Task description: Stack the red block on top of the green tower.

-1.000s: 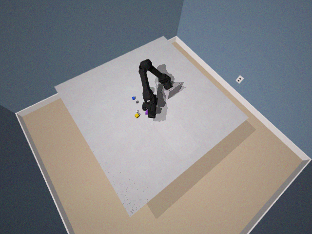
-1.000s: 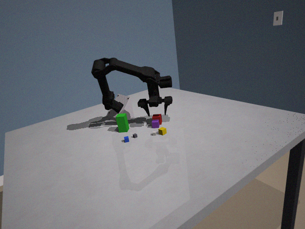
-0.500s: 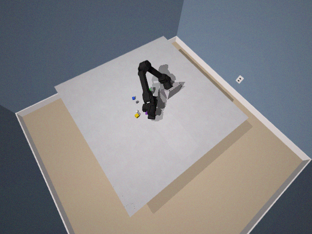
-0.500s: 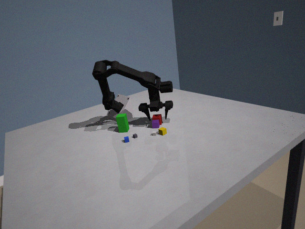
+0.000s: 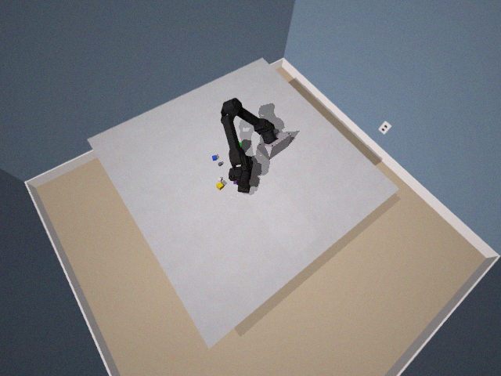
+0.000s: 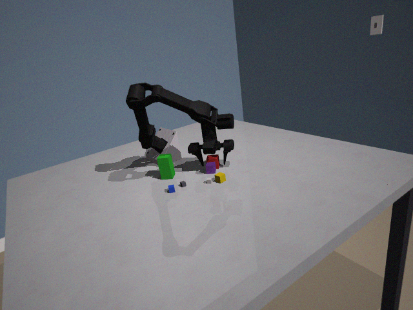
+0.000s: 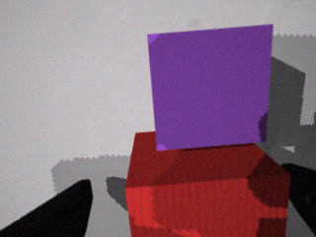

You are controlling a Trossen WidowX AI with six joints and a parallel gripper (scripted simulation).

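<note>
Claw stood wide open and empty, its fingers straddling the red block on the surface. Purple block sat just beyond the red one, touching or nearly so. Best to close squarely on the red faces and lift straight, sparing the purple neighbour. Green tower stood well off to one side.

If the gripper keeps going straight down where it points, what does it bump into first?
Probably the red block: the open gripper points down with a finger on each side of it. The purple block sits right beside it.
</note>
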